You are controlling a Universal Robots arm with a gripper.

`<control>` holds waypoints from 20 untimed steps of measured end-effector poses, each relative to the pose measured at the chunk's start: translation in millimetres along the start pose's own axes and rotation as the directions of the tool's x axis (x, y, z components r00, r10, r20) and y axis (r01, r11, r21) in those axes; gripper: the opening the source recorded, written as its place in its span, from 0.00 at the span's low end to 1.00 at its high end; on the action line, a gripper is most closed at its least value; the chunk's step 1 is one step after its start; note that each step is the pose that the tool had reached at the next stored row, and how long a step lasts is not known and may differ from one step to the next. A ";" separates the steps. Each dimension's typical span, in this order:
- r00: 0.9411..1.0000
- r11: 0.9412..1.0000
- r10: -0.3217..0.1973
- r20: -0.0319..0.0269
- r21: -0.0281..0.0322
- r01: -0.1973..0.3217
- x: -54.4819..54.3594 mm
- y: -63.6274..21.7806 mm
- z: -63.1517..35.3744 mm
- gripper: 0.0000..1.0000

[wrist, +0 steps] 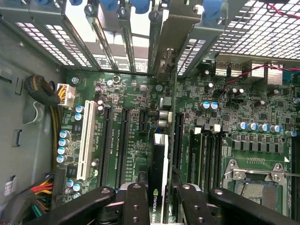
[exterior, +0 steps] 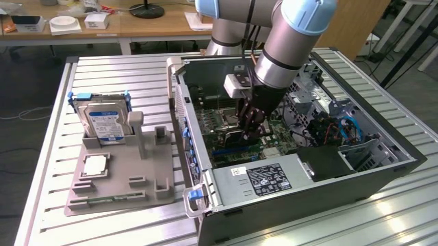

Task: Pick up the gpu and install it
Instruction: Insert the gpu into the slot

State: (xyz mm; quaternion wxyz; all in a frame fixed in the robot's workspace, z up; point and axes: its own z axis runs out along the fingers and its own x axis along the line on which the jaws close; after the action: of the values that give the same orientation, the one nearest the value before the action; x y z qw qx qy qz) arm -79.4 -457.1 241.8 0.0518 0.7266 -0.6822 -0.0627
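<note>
The gpu [wrist: 158, 154] is a thin dark card seen edge-on, with a green logo near my fingers. My gripper [wrist: 157, 204] is shut on it, one black finger on each face. The card stands upright just above the green motherboard [wrist: 136, 93], among the long black expansion slots [wrist: 123, 140]. I cannot tell whether it touches a slot. In the exterior view my gripper [exterior: 250, 125] reaches down inside the open computer case [exterior: 383, 174], with the dark gpu [exterior: 235, 139] hanging below it over the board.
A grey fixture [exterior: 126, 174] on the exterior view's left holds a blue-labelled hard drive [exterior: 104, 120], a square chip [exterior: 94, 166] and a narrow green memory stick [exterior: 110, 197]. Inside the case are a power supply [exterior: 263, 179], cable bundles [wrist: 44, 93] and the processor socket [wrist: 255, 180].
</note>
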 end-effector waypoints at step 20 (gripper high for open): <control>1.000 1.000 0.002 -0.001 0.007 -0.002 0.0 -0.1 2.3 0.28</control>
State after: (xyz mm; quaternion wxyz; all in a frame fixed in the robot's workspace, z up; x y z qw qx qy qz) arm -79.7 -457.1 239.5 0.0498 0.7260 -0.6833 -0.0597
